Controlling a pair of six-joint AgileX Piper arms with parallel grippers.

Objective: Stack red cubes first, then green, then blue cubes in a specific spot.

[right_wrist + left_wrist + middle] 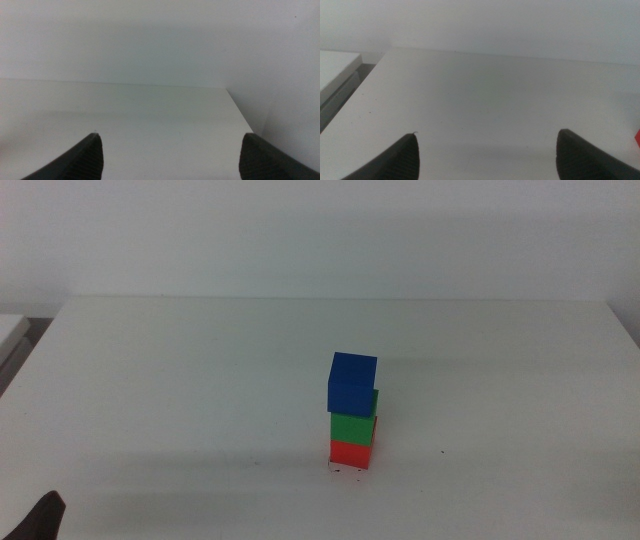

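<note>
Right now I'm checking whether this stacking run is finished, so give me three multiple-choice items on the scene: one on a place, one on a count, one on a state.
1. Which cube sits at the bottom of the stack?
A. blue B. green C. red
2. How many cubes are stacked?
A. two B. three C. four
3. How is the left hand?
A. open, holding nothing B. shut on a cube C. pressing the stack

Answers: 1 C, the red cube rests on the table under the green cube. 2 B, the blue cube tops those two. 3 A, the left hand shows its jaws wide apart with bare table between them.
</note>
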